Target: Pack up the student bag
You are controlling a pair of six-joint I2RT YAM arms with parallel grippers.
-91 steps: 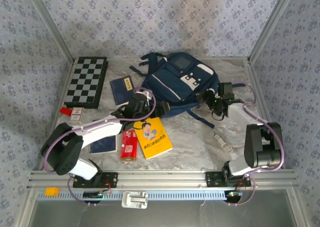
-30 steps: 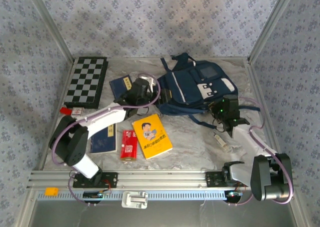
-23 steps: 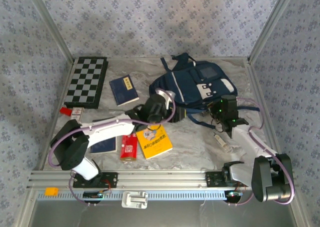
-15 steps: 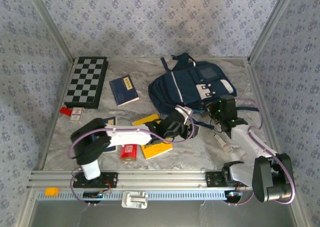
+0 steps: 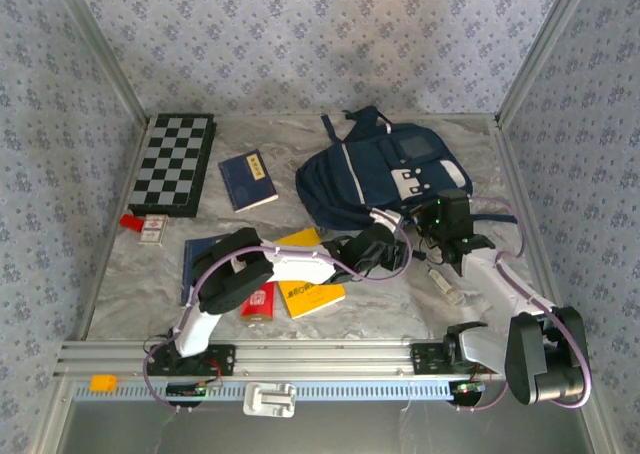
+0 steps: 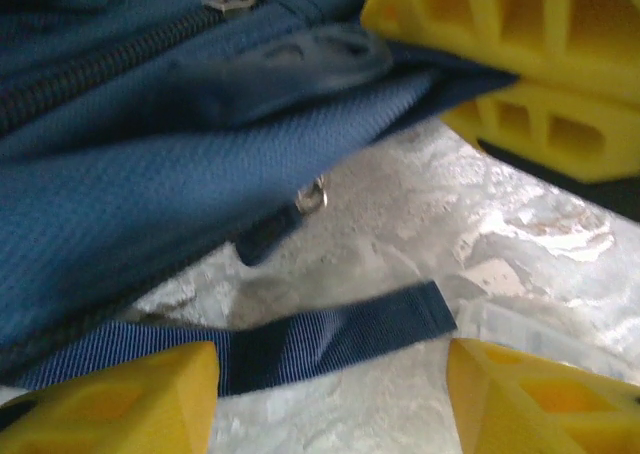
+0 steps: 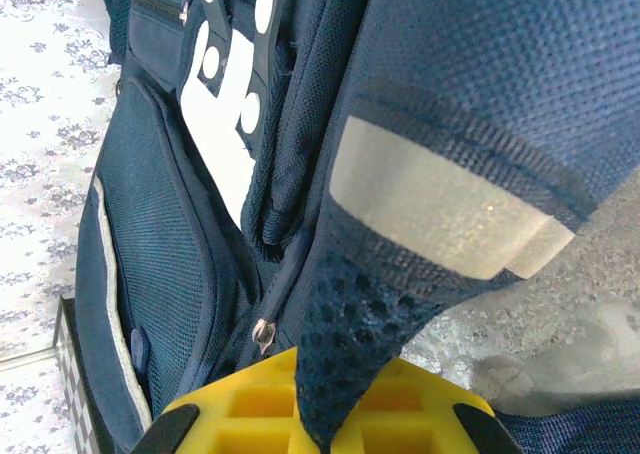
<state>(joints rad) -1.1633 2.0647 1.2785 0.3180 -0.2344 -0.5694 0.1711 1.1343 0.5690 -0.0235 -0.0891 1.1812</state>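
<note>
The left hand point(image 5: 385, 249) is hovering low at the near edge of the student bag point(image 5: 375, 169). Its fingers point(image 6: 105, 404) are standing apart and grasping nothing, and a dark strap point(image 6: 330, 339) is lying loose on the bench point(image 5: 400, 309) between them. My reading is that it is lining up on that edge, so that the bag can be opened for packing. The student bag itself is lying flat on the bench, with both hands working at its near side.

At the bag's near right corner, the right hand point(image 5: 445, 219) is clenching a fold of the bag's fabric, probably pinning it so the zipper point(image 6: 100, 69) has something to pull against.

The overhead view is showing what is waiting to go in, such as the yellow book point(image 5: 315, 299) lying nearer than the bag and to its left. The left wrist view is revealing the zipper teeth and the strap close up. The right wrist view is showing a silvery reflective patch point(image 7: 440, 209), with mesh running down into that hand's yellow fingers point(image 7: 240, 419).
</note>
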